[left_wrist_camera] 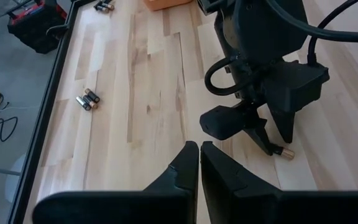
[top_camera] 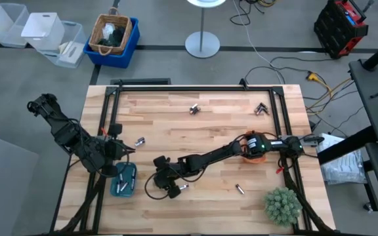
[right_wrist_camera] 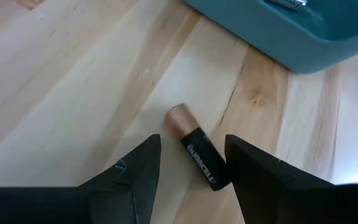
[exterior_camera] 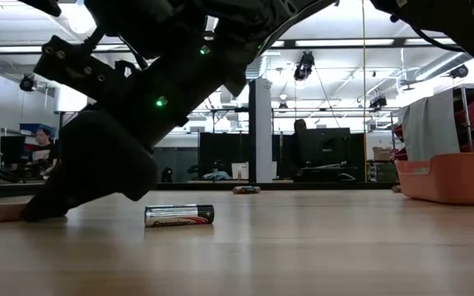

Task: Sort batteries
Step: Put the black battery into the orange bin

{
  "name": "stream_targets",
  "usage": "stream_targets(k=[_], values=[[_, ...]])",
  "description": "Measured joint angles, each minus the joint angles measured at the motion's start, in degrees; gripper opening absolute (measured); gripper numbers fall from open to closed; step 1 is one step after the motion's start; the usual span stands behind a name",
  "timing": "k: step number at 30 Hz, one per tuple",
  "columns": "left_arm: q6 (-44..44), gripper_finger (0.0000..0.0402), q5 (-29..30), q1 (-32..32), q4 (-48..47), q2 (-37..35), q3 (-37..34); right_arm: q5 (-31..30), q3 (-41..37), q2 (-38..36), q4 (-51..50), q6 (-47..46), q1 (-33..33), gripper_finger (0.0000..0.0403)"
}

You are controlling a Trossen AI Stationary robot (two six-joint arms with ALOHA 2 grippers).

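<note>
Black copper-capped cylindrical battery (right_wrist_camera: 197,155): lying flat on the pale wooden surface (right_wrist_camera: 55,74) near the teal plastic tray (right_wrist_camera: 278,31), between the released right end effector (right_wrist_camera: 191,168) fingers, long axis angled across the gap.

Tabletop (top_camera: 202,134): pale wood planks, lying inside a black frame.
Teal tray (top_camera: 124,179): sitting near the left front edge.
Orange tray (top_camera: 250,147): resting toward the right side.
Batteries: lying scattered, three together (top_camera: 193,109) at the back, another cluster (top_camera: 261,109) back right, singles at (top_camera: 140,141), (top_camera: 239,189) and (top_camera: 183,187).
Green plant (top_camera: 282,204): sitting at the front right corner.
</note>
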State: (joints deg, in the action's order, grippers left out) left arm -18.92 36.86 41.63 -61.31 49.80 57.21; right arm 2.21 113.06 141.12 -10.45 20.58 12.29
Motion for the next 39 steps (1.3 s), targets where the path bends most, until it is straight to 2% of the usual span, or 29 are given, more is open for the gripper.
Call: stream_targets(k=[10, 25, 39], values=[[0.0, 0.0, 0.0, 0.0, 0.0, 0.0, 0.0, 1.5, 0.0, -0.1, -1.5, -1.4, 0.0, 0.0132], [0.0, 0.0, 0.0, 0.0, 0.0, 0.0, 0.0, 1.7, 0.0, -0.1, -1.7, -0.9, -0.3, 0.0047], [0.0, 0.0, 0.0, 0.0, 0.0, 0.0, 0.0, 1.3, 0.2, -0.1, -1.5, -0.2, -0.3, 0.0039]])
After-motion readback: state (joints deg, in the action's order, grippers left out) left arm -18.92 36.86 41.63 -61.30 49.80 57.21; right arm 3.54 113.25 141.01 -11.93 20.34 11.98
